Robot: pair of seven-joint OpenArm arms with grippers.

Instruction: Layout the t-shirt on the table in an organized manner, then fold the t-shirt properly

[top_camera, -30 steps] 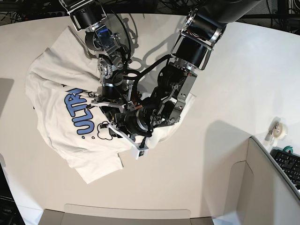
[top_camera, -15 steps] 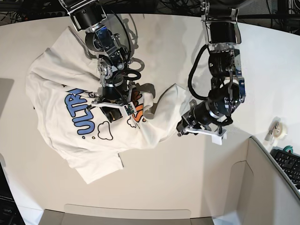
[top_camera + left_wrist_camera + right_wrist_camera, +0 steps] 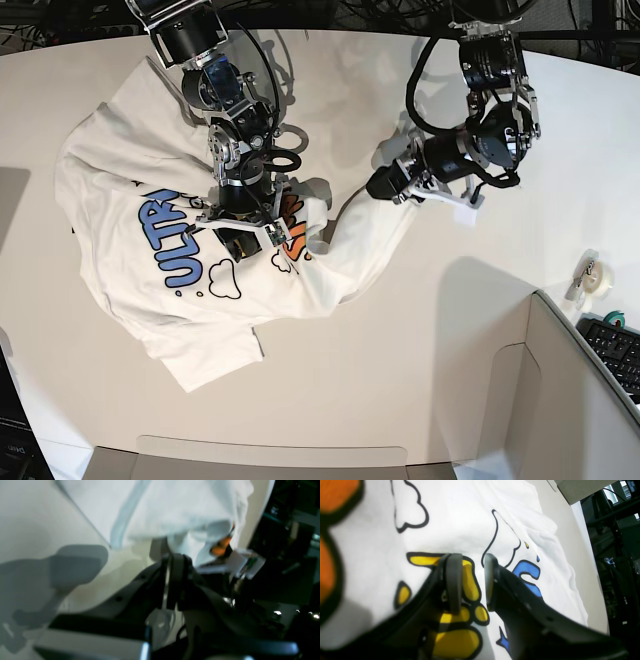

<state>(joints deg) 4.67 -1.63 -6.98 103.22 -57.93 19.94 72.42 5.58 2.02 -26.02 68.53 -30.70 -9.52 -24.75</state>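
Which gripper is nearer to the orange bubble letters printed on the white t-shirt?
Right. The right gripper hangs just beside the orange letters; the left gripper sits off the print, at the white t-shirt edge.

- The t-shirt [image 3: 150, 250] is white, printed with blue, yellow and orange bubble letters and outlined clouds; it lies rumpled, print side up, on the worktop [image 3: 400, 370].
- Its yellow letters sit right under the right claw [image 3: 470, 580], whose jaws stand apart over the print.
- One edge lies loose below the left claw [image 3: 383, 184], which is shut and empty.
- The worktop is white, smooth and curved-edged.
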